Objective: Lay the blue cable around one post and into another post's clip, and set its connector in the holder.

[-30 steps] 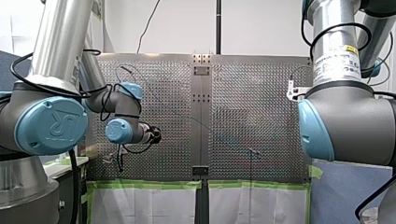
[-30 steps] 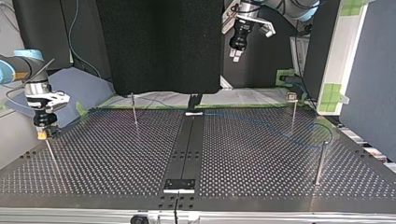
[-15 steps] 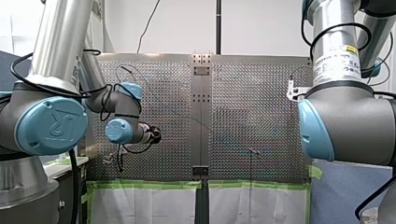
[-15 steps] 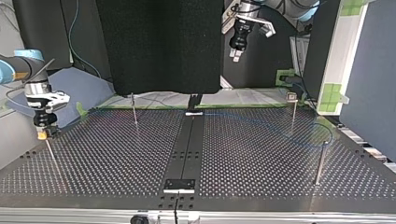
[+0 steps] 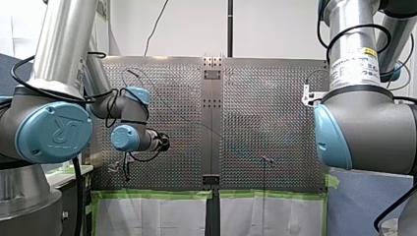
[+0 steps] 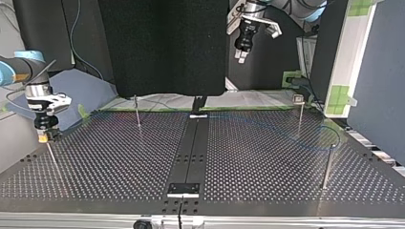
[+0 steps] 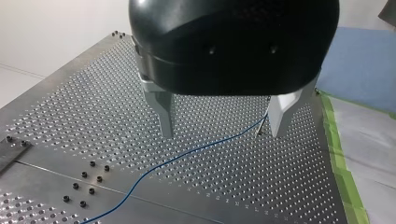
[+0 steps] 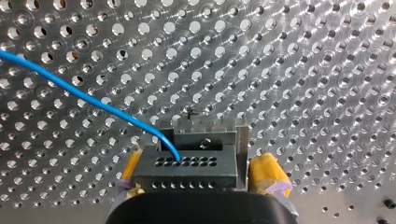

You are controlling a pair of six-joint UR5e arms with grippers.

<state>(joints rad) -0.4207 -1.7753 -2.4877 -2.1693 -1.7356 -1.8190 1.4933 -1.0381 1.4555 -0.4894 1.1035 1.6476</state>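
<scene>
My right gripper is clamping the connector between its yellow pads at the top view's left, and the blue cable is trailing right across the table. My left gripper is hanging wide open, empty. I judge that tugging the slack cable taut is risking twisting the connector in my grip.

Your left gripper hangs high, jaws wide apart. Your right gripper low, pointing down (yellow pads), clamped on connector.
</scene>
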